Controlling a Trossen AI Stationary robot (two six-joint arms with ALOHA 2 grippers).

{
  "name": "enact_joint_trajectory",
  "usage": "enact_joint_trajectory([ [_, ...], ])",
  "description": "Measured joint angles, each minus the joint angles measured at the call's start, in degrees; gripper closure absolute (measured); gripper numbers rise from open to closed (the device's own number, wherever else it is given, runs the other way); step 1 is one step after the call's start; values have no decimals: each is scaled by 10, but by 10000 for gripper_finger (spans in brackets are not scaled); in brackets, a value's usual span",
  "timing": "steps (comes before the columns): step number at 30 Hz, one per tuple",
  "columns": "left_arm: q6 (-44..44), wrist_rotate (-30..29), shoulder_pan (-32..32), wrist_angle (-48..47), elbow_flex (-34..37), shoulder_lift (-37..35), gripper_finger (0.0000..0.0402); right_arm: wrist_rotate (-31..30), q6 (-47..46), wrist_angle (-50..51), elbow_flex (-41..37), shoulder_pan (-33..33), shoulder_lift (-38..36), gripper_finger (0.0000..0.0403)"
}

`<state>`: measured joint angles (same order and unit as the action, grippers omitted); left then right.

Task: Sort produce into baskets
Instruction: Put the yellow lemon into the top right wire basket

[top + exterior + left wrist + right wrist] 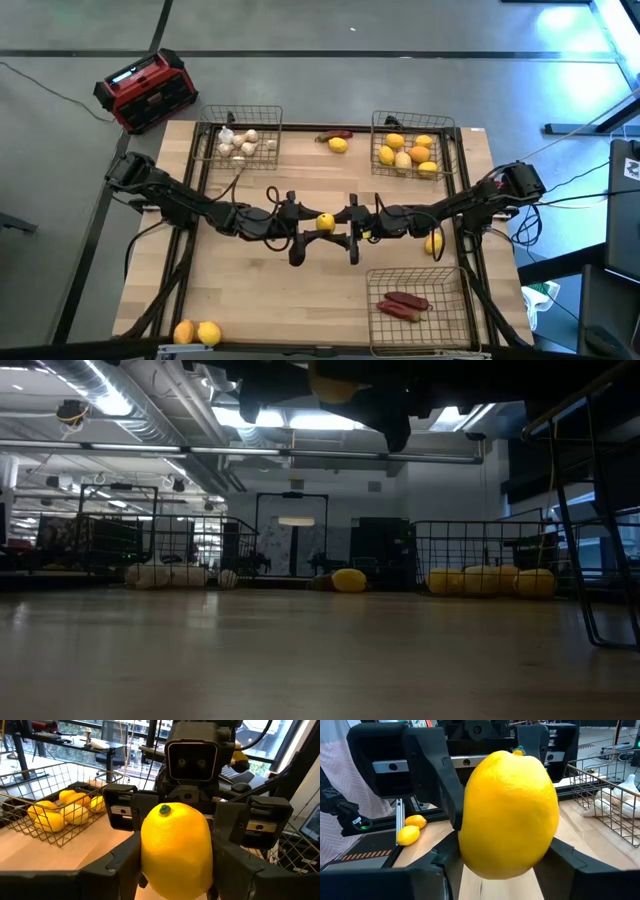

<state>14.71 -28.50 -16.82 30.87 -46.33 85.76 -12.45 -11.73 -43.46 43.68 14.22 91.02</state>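
A yellow lemon (325, 222) hangs above the table's middle between my two grippers, which face each other. My left gripper (175, 872) comes from the table's left and is shut on it. My right gripper (502, 872) comes from the right, and its fingers stand close on either side of the same lemon. Three wire baskets stand on the table. The far left one (262, 118) holds whitish bulbs. The far right one (378, 128) holds yellow and orange fruits. The near right one (450, 285) holds dark red peppers. My left gripper pinches the lemon's two sides (146, 862) between its two fingers, coming level from the table's left. The lemon is lifted clear of the table, its green stem end (164, 810) up. My right gripper's fingers (442, 865) flank the lemon; I cannot tell whether they touch it.
Loose produce lies on the table: a lemon and a red pepper (337, 140) between the far baskets, a lemon (433, 242) by the right arm, an orange and a lemon (196, 332) at the near left corner. A red and black box (148, 90) sits beyond the far left corner.
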Motion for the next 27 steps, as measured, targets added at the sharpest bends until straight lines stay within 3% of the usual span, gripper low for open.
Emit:
enact_joint_trajectory([
  [10,-3,-8,-3,-2,0,-7,127,-5,0,-3,0,0,0,211],
  [17,-7,-7,-18,-153,0,-96,122,-8,11,21,0,0,-18,211],
  [23,28,-12,-24,-279,0,-133,121,-89,45,110,0,-1,-76,210],
  [27,45,-21,-23,-301,0,-115,121,-134,30,204,0,-20,-137,210],
])
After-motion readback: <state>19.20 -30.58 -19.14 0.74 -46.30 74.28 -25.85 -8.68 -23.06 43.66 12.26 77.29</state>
